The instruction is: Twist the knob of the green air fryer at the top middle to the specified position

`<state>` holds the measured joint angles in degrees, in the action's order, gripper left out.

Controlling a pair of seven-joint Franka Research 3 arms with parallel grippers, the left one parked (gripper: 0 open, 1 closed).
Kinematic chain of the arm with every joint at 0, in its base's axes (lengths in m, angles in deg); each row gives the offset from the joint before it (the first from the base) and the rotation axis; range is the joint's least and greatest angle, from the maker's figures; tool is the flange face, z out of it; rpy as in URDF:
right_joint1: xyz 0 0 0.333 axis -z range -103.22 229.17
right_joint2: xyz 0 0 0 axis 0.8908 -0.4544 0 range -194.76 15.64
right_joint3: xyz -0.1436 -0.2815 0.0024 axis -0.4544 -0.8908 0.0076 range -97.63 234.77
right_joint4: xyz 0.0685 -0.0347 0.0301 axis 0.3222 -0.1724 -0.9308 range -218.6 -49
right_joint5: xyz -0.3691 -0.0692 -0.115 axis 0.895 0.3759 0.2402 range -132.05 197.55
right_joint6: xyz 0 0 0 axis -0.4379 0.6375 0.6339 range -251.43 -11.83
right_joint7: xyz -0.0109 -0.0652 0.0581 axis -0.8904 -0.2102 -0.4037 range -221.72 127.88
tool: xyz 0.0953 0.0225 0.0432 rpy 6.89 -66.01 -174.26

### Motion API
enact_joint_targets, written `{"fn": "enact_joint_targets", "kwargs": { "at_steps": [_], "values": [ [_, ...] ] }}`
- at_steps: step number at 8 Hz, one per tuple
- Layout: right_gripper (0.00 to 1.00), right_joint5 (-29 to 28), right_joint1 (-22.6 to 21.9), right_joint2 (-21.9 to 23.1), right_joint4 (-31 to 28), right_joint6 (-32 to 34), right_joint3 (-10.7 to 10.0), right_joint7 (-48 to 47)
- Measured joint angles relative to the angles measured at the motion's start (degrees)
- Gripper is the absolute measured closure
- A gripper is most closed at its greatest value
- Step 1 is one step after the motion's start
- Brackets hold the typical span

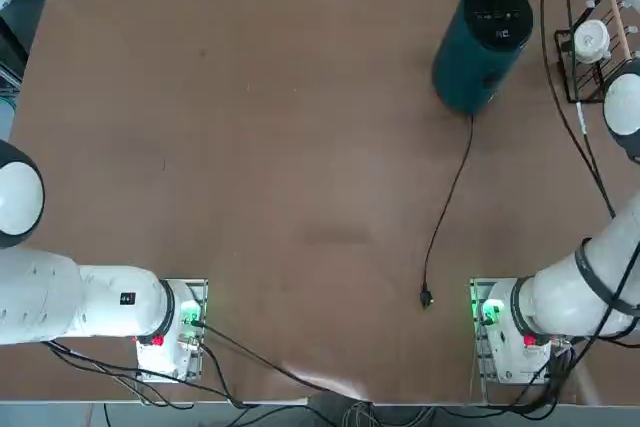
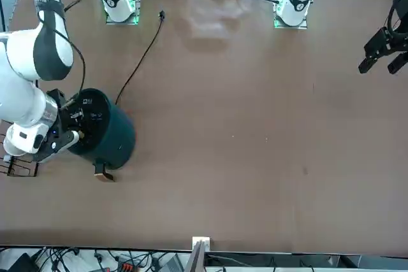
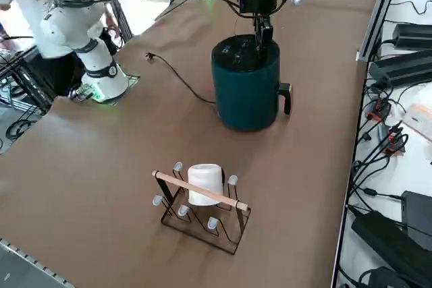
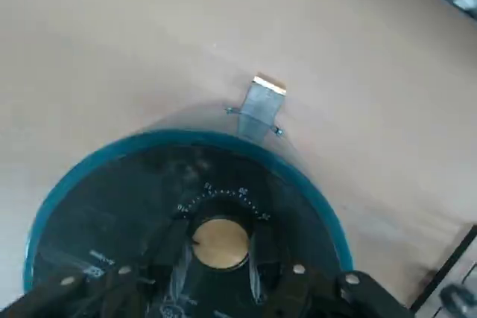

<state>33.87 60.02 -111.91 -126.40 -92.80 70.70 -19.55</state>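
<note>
Grasp step in hand: right gripper (image 4: 221, 258) down on top of the green air fryer (image 3: 246, 89), jaws closed on both sides of the knob (image 4: 220, 243); next, letting go.

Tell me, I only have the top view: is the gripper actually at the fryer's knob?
Observer: Yes. In the wrist view the right gripper has a finger on each side of the knob.
Operator: Does the fryer have a handle?
Observer: Yes, the right side view shows a black handle on the fryer.
Operator: What's in the rack?
Observer: A white cup lies in the rack.
</note>
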Motion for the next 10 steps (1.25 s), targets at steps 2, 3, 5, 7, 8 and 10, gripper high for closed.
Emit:
{"fn": "enact_joint_targets", "kwargs": {
  "at_steps": [2, 3, 5, 7, 8, 10],
  "values": [
    [0.54, 1.6, -0.2, 0.0, 0.0, -0.2, 0.2, 5.7],
    [0.54, 1.8, -0.2, -0.1, 0.0, -0.6, 0.3, 8.8],
    [0.54, 1.9, -0.1, -0.2, 0.0, -1.3, 0.3, 13.7],
    [0.54, 1.9, -0.1, -0.3, 0.0, -1.4, 0.3, 14.6],
    [0.53, 1.9, -0.1, -0.3, 0.0, -1.5, 0.3, 14.6],
    [0.19, 2.1, 0.2, -1.0, 0.0, -1.8, 0.1, 14.5]
  ]
}}
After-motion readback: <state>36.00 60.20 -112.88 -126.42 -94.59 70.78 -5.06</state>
